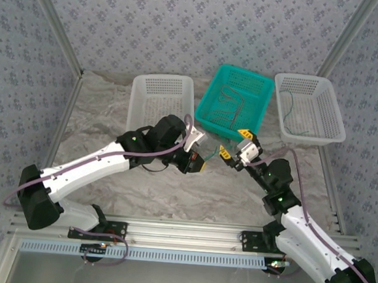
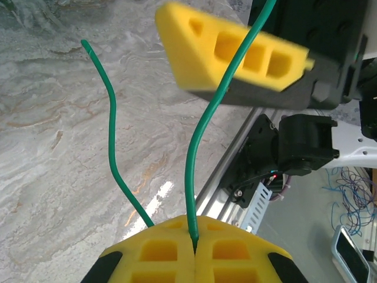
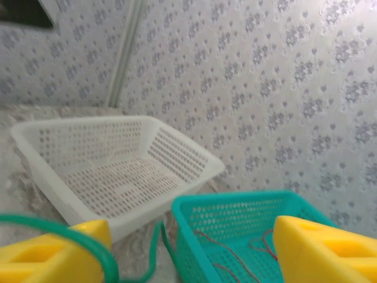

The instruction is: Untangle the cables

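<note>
Setting: patterned wall panels (image 1: 205, 25) around a marbled tabletop (image 1: 172, 192).

Item 1, green cable (image 2: 189, 177): held in the air above the tabletop, between the two arms and just in front of the teal basket (image 1: 245, 72). One length rises from the left gripper (image 2: 194, 250), whose yellow pads are pressed together on it. A second length leaves the same pads and ends free over the tabletop.

Item 2, right gripper (image 3: 188, 250): jaws spread wide. The green cable is draped over one yellow finger (image 3: 53, 253) and is not pinched.

Item 3, remaining cables (image 1: 231, 100): thin red and pale strands lying loosely crossed in the teal basket.

Item 4, white baskets: one to the left (image 1: 162, 80) of the teal basket, and one to the right (image 1: 310, 80) that already holds a thin greenish strand (image 1: 289, 113).

Step in hand, as judged: one cable lifted clear of the tangle and being passed or straightened between the arms.

Next move calls for: the right jaws to close on the cable before the left lets go, then a carry to a white basket. Risk: the slender wire may slide off the open finger.
</note>
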Available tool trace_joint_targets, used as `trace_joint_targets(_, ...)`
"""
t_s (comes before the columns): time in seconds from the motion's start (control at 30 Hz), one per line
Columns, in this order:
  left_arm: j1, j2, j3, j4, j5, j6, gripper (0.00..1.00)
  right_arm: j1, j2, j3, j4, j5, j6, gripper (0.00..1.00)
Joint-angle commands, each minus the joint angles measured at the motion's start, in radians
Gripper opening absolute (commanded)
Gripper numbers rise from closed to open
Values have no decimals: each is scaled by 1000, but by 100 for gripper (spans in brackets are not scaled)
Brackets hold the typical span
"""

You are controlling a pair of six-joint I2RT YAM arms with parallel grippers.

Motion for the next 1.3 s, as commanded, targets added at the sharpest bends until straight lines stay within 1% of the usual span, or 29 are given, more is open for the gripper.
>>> trace_joint_targets(0.0,3,3,17,2,40,5,0,-5,30,45,72,-63,9,63)
trace_joint_targets(0.03,3,8,22,4,46,3,0,-4,45,44,80,-71,9,55)
trace_joint_targets(0.07,3,9,26,7,52,2,0,-6,60,44,89,-78,11,43)
trace_joint_targets(0.1,3,9,28,9,57,1,0,-8,70,44,93,-80,17,35)
trace_joint_targets(0.17,3,8,30,1,59,11,0,-13,88,44,97,-70,24,24)
trace_joint_targets(0.2,3,7,30,-12,53,17,0,-15,92,48,86,-49,23,20)
trace_joint_targets(0.27,4,-5,35,-63,8,46,0,-28,99,68,32,38,22,11)
trace_joint_targets(0.3,4,-14,39,-96,-31,63,0,-37,100,79,1,84,27,7)
trace_joint_targets(0.33,3,-31,44,-136,-111,84,0,-52,102,100,-49,142,37,0)
trace_joint_targets(0.43,-2,-97,31,-256,-411,131,0,-93,101,168,-216,329,95,0)
trace_joint_targets(0.47,-3,-123,20,-280,-500,144,0,-109,96,182,-256,368,112,0)
trace_joint_targets(0.5,-3,-142,11,-296,-568,154,0,-121,86,190,-289,374,124,0)
trace_joint_targets(0.53,-5,-160,-4,-311,-633,168,0,-131,73,200,-324,352,132,0)
trace_joint_targets(0.6,-6,-182,-33,-325,-731,189,0,-139,57,226,-384,260,137,0)
trace_joint_targets(0.67,-6,-186,-68,-325,-813,207,0,-134,51,262,-442,111,149,0)
trace_joint_targets(0.7,-6,-186,-86,-315,-844,211,0,-132,56,285,-473,66,173,0)
trace_joint_targets(0.73,-6,-185,-107,-299,-873,217,1,-130,66,314,-510,29,205,0)
trace_joint_targets(0.77,-6,-186,-126,-279,-895,223,7,-128,84,357,-565,-19,234,0)
trace_joint_targets(0.8,-6,-187,-138,-267,-911,223,12,-126,98,387,-611,-38,250,0)
trace_joint_targets(0.87,-6,-202,-164,-227,-922,230,16,-125,119,435,-677,-39,290,0)
trace_joint_targets(0.93,-5,-218,-186,-190,-925,238,25,-127,122,455,-701,-59,313,0)
trace_joint_targets(1.0,-1,-233,-199,-186,-934,242,30,-134,119,468,-711,-87,356,0)
trace_joint_targets(1.03,0,-239,-199,-186,-932,242,33,-136,120,481,-720,-109,381,0)
trace_joint_targets(1.07,0,-252,-202,-146,-907,248,35,-137,128,497,-734,-131,406,0)
trace_joint_targets(1.1,-1,-270,-211,-120,-861,257,37,-136,139,513,-750,-146,426,0)
trace_joint_targets(1.17,0,-332,-245,-11,-665,282,44,-132,167,551,-801,-144,469,0)
trace_joint_targets(1.23,0,-411,-298,149,-491,259,53,-126,189,579,-835,-124,495,0)
trace_joint_targets(1.27,1,-454,-334,253,-436,220,57,-125,196,587,-842,-115,509,0)
